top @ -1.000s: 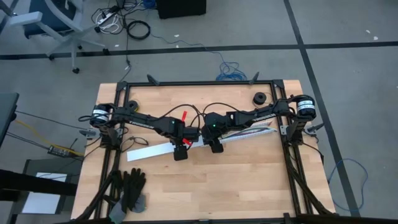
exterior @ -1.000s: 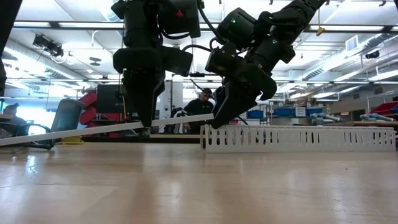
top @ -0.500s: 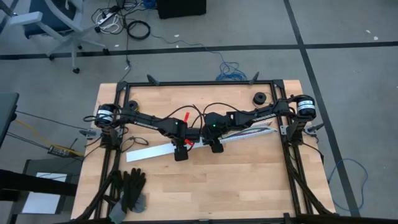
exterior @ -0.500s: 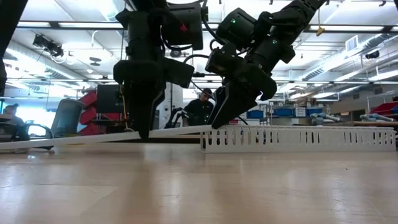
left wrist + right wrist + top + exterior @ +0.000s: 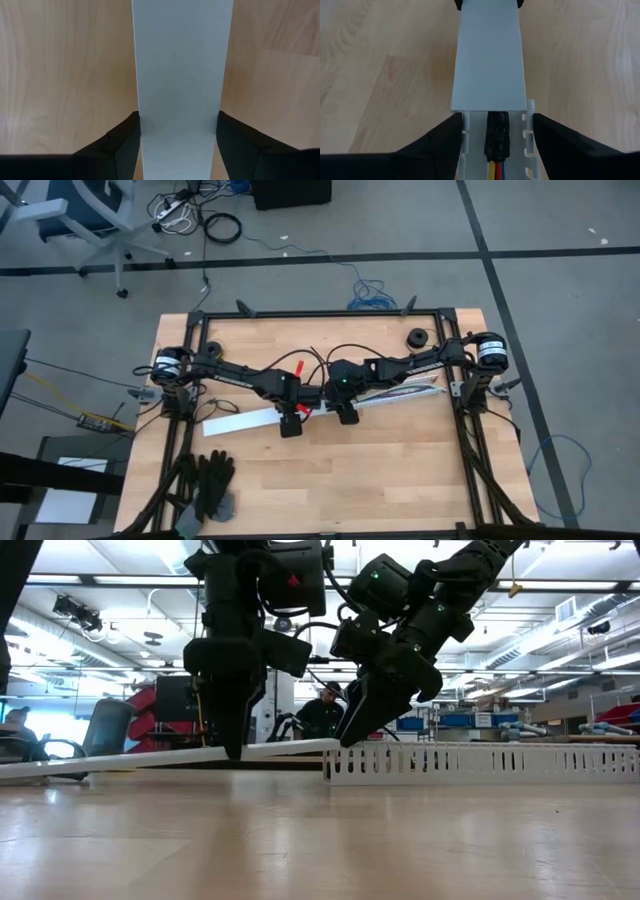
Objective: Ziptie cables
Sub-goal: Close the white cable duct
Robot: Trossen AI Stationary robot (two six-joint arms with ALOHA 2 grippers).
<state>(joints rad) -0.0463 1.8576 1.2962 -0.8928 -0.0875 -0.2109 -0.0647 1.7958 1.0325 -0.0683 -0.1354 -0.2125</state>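
Note:
A flat white cover strip (image 5: 240, 423) (image 5: 120, 757) runs slanting from the table's left up to the left end of the white slotted channel (image 5: 480, 762) (image 5: 400, 395). My left gripper (image 5: 232, 747) (image 5: 177, 145) points straight down and is shut on the strip. My right gripper (image 5: 347, 738) (image 5: 497, 145) slants down at the channel's left end, where the strip's raised end (image 5: 489, 102) lies over it. The cables (image 5: 496, 170), yellow, red and blue with a dark wrapped end (image 5: 497, 137), lie inside the channel. My left gripper pinches the strip's two long edges (image 5: 141, 125) between its two fingers, from above and across the strip. The strip is tilted, its left end low by the table and its right end raised. My right gripper has its fingers (image 5: 451, 132) against the outer side walls (image 5: 465, 131) of the channel's left end, slanting down from the right. The channel stands on the table.
A pair of black gloves (image 5: 212, 478) lies at the near left corner. A small black round part (image 5: 415, 337) sits at the far right. A black frame (image 5: 330, 313) borders the table. People sit in the room behind (image 5: 325, 710).
The strip has sunk a little with my left gripper, its right end coming down closer to the channel's top. My right gripper has kept still.

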